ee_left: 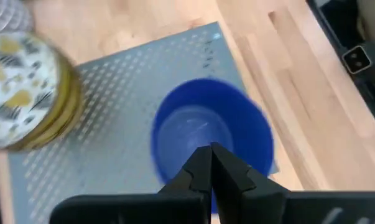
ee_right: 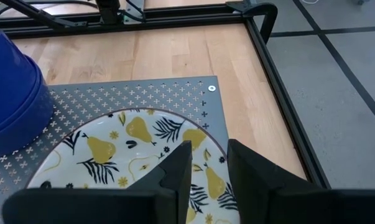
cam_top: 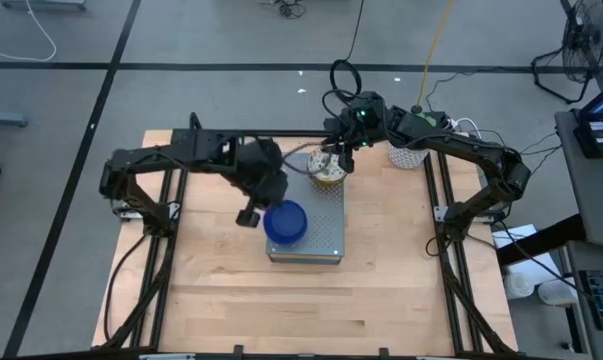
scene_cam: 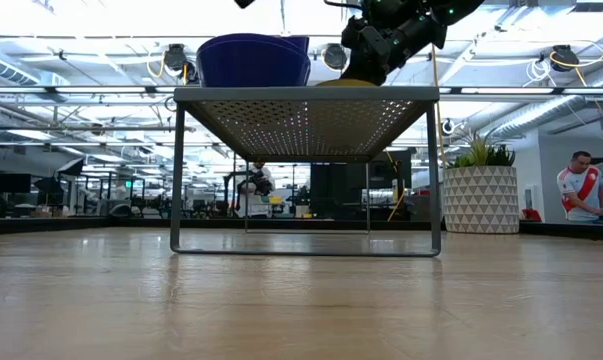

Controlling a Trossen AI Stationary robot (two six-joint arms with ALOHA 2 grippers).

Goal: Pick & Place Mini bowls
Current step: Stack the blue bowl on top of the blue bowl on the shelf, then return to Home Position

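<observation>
A grey perforated metal shelf (cam_top: 321, 240) stands at the table's middle. On its near left part sits a stack of glossy blue mini bowls (cam_top: 285, 222) (ee_left: 209, 134) (scene_cam: 253, 60). At its far right sits a stack of cream mini bowls with yellow pears and dark leaves inside (cam_top: 327, 170) (ee_right: 119, 149) (ee_left: 19, 87); their outer walls are yellow. My left gripper (ee_left: 211, 163) (cam_top: 248, 215) is shut and hovers above the blue stack's left rim. My right gripper (ee_right: 207, 163) (cam_top: 337, 157) is open, low over the patterned stack's far right rim. My right gripper comes down at the patterned stack's rim (ee_right: 216, 144) from above, one finger (ee_right: 175, 168) over the inside and the other (ee_right: 249, 171) over the outside. I cannot tell whether either finger touches the rim. The stack rests on the shelf.
A white patterned pot with a green plant (cam_top: 409, 155) (scene_cam: 478, 195) stands at the table's far right corner, just behind the right arm. Black frame rails (cam_top: 446, 220) run along the table's left and right sides. Bare wood lies near the shelf. A person (scene_cam: 581, 185) shows beyond the table.
</observation>
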